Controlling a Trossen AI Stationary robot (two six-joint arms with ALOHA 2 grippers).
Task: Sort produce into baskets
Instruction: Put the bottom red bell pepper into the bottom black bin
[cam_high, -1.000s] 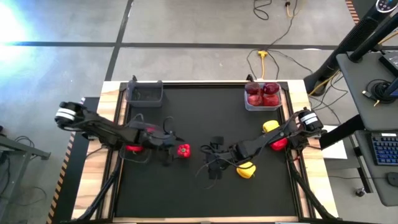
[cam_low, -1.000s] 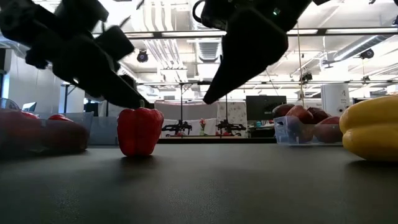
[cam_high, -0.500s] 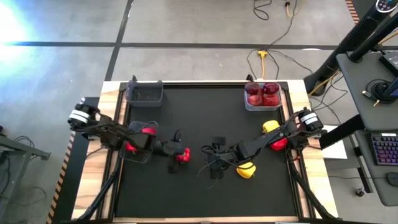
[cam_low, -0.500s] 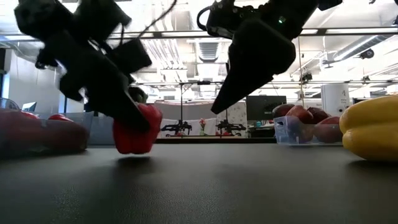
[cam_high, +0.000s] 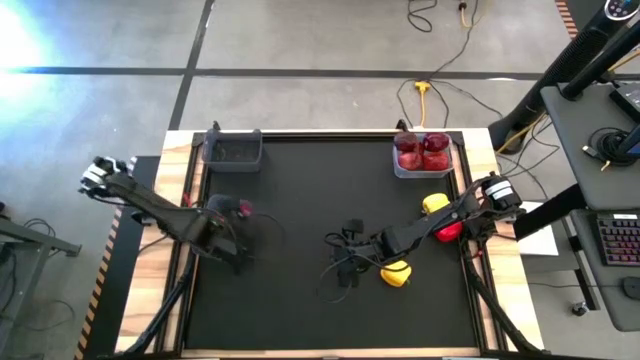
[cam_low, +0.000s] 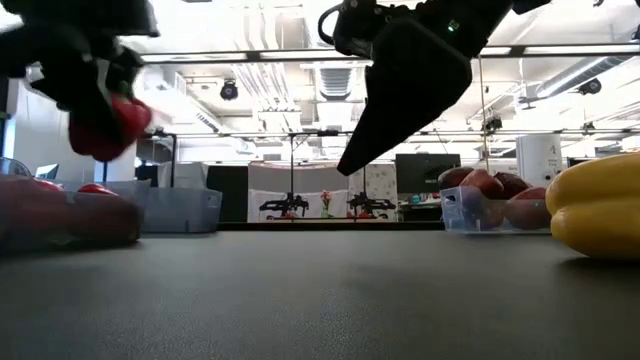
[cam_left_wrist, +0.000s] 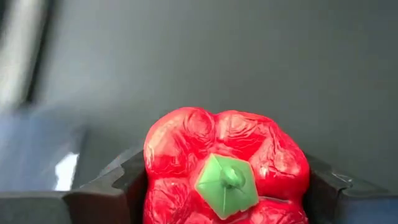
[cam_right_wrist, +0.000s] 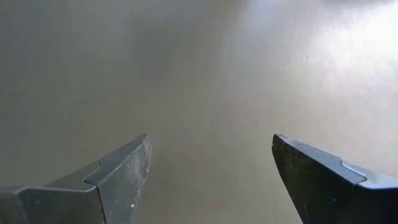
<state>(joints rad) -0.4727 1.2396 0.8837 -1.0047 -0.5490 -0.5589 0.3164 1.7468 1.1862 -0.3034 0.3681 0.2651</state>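
Note:
My left gripper (cam_left_wrist: 227, 193) is shut on a bright red bell pepper (cam_left_wrist: 224, 165), which the low view shows as a red pepper (cam_low: 105, 125) raised at the left. From above, the left arm (cam_high: 190, 228) hides it. Below that arm stands a dark basket holding red peppers (cam_high: 243, 208), seen level as the left basket (cam_low: 60, 215). My right gripper (cam_high: 345, 262) hangs open over the mat's middle, with nothing between its fingers (cam_right_wrist: 124, 180). A yellow pepper (cam_high: 397, 272) lies beside it. My left gripper pinches the red pepper between its two fingers (cam_left_wrist: 121, 186), one on each of its opposite sides (cam_left_wrist: 154, 180). The green stem (cam_left_wrist: 227, 183) faces back toward the wrist. The fingers slant downward. The pepper is lifted clear of the mat.
A dark basket (cam_high: 232, 150) stands at the far left. A clear basket (cam_high: 423, 155) with maroon fruits is at the far right. Another yellow pepper (cam_high: 433, 203) and a red piece (cam_high: 449, 232) lie under the right arm. Bare mat (cam_high: 300, 190) spreads across the middle.
My left gripper has shut on the red pepper that stood on the mat near the middle. It has raised the pepper clear and swung toward the table's left edge, tipping as it went. My right gripper has kept still.

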